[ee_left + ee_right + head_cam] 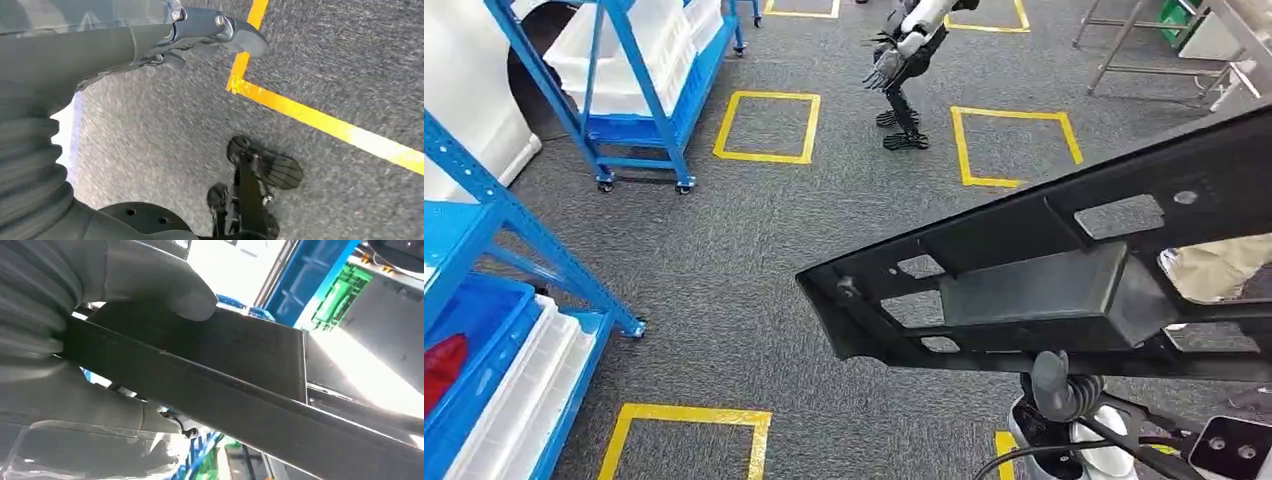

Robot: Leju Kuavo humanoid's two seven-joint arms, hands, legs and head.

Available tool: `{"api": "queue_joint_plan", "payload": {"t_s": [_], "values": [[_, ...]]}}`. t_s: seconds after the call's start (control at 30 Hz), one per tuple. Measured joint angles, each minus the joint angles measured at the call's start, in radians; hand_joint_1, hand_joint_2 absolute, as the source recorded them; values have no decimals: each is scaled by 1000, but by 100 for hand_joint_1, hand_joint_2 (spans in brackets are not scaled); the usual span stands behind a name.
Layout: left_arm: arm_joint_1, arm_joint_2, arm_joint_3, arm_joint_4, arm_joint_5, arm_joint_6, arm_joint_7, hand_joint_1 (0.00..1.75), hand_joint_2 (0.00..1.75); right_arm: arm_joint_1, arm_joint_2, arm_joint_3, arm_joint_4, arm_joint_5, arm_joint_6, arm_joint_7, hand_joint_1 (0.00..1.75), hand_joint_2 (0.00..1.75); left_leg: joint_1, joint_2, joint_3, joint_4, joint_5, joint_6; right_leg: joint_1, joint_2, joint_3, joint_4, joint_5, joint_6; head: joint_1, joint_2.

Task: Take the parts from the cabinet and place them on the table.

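Far left, near: blue shelf rack (484,225) with a blue bin (469,310) holding something red (444,365), and white trays (524,395) just right of it on the low shelf. Far left, farther off: second blue wheeled rack (639,95) carrying white bins (639,45). Grey carpet floor (724,260) with yellow tape squares (767,127), one near at bottom, two farther off. Center far: another robot (904,60) standing between the two far squares, silver arm hanging, dark feet on the carpet.

Left hand (200,32) hangs over the carpet beside a yellow tape corner (240,82); fingers held out nearly straight, nothing in them.

Right side: long black plastic part (1064,280), a flat panel with cut-out windows and a raised box section in its middle, held off the floor, tilted, its left end lower and nearer the center, its right end running out at the far right edge. Right hand (115,315) clamps it, thumb (190,300) pressed on one face, the rest of the hand under the other; in the head view the grey fingers (1054,385) hook the part's near lower edge. Metal table legs (1124,45) far right. A person's pale trouser leg and shoe (1209,268) visible through the part's cut-outs.
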Motion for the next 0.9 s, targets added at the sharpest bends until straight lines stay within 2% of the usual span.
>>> {"api": "queue_joint_plan", "payload": {"t_s": [0.03,0.07,0.1,0.13,0.17,0.23,0.27,0.3,0.33,0.37,0.4,0.43,0.47,0.5,0.53,0.57,0.6,0.63,0.7,0.77,0.8,0.83,0.87,0.9], "values": [[-1,0,0,0,-5,0,0,0,175,5,2,-2,-7,6,2,0,175,175,0,10,1,1,-2,-2,0,-8,45,-83,42,-1,0,0],[-2,0,0,0,-7,0,0,0,175,9,3,-3,-15,13,3,0,175,175,0,18,4,1,-4,-5,0,-26,103,-189,85,-3,1,0],[-3,0,0,0,-10,-2,0,0,175,12,3,-4,-23,20,2,0,175,175,-2,25,8,1,-7,-8,4,-70,154,-276,107,-9,1,0],[-2,0,0,0,-15,-5,0,0,175,14,4,-5,-28,25,2,0,175,175,-10,33,9,4,-11,-15,12,-85,158,-291,98,-16,-1,0],[-2,0,0,0,-17,-7,-1,0,175,17,7,-5,-34,29,2,-1,175,175,-6,38,10,3,-11,-21,14,-68,154,-292,100,-22,-2,0],[-6,0,0,0,-20,-16,0,0,175,28,7,-9,-45,35,1,0,175,175,-4,57,17,-3,-12,-31,18,-50,151,-293,101,-31,-2,0],[-8,0,-1,0,-21,-18,-1,0,175,33,7,-11,-51,36,1,0,175,175,-7,69,24,-3,-16,-40,14,-37,157,-305,106,-39,-2,0],[-8,0,-1,0,-21,-19,-1,0,175,38,7,-11,-54,37,1,0,175,175,1,41,21,11,-29,-44,8,-28,166,-313,112,-43,-3,0],[-8,0,-1,0,-21,-22,-1,0,175,36,8,-12,-56,37,2,-1,175,175,2,3,2,56,-61,-45,7,-20,168,-316,114,-49,-3,0],[-7,-2,-1,0,-21,-25,0,0,175,36,8,-12,-56,37,2,-1,175,175,4,-23,-35,137,-104,-46,8,-10,167,-316,115,-52,-7,0],[-6,-3,-1,0,-21,-25,0,0,175,36,10,-12,-53,40,3,0,175,175,5,-35,-78,226,-143,-49,9,2,167,-316,115,-54,-11,0],[-4,-4,-1,0,-21,-25,0,0,175,35,10,-12,-48,43,5,1,175,175,5,-41,-116,301,-166,-50,10,15,166,-314,115,-55,-10,0],[-2,-4,-1,0,-21,-25,0,0,175,33,10,-11,-39,46,6,2,175,175,5,-41,-135,330,-162,-50,11,29,166,-313,115,-55,-11,0],[-2,-4,0,0,-20,-25,0,0,175,29,10,-10,-31,48,5,4,175,175,5,-42,-128,308,-135,-49,11,42,166,-311,114,-54,-11,0],[-3,-4,0,0,-21,-25,0,0,175,20,10,-8,-22,48,3,10,175,175,6,-43,-103,244,-91,-48,11,55,166,-307,114,-53,-11,0],[-5,-4,0,0,-21,-25,0,0,175,6,10,-6,-11,47,1,18,175,175,7,-52,-61,150,-39,-46,10,69,166,-303,112,-51,-11,0],[-6,-4,0,0,-23,-26,0,0,175,-10,10,-3,4,37,0,31,175,175,11,-86,-17,52,5,-44,9,81,165,-297,109,-46,-12,0],[-6,-4,0,0,-25,-26,0,0,175,-27,10,-2,20,23,1,45,175,175,13,-130,-5,23,-14,-43,14,91,159,-290,106,-40,-11,0],[-12,-5,0,0,-28,-29,0,0,175,-62,10,-2,59,0,1,71,175,175,10,-112,-9,20,-10,-38,8,108,147,-287,111,-27,-12,0],[-14,-6,0,0,-31,-35,-1,0,175,-89,8,-2,91,3,-5,81,175,175,8,-96,-6,15,-3,-22,5,126,142,-292,117,-12,-11,0],[-15,-8,0,0,-34,-39,-2,0,175,-99,6,-2,104,5,-6,84,175,175,13,-79,-5,6,5,-12,1,112,139,-282,110,-10,-13,0],[-15,-7,0,0,-34,-43,-4,0,175,-113,4,-2,117,6,-6,85,175,175,11,-70,-5,1,7,-7,8,55,118,-243,80,-7,-4,0],[-13,-8,0,0,-34,-47,-4,0,175,-128,4,-2,131,6,-3,87,175,175,9,-59,-6,1,8,-5,8,25,85,-175,40,-2,-1,0],[-11,-8,1,0,-34,-50,-4,0,175,-137,3,-2,144,6,-2,92,175,175,6,-47,-7,1,7,-4,7,9,45,-91,2,1,-2,0]]}}
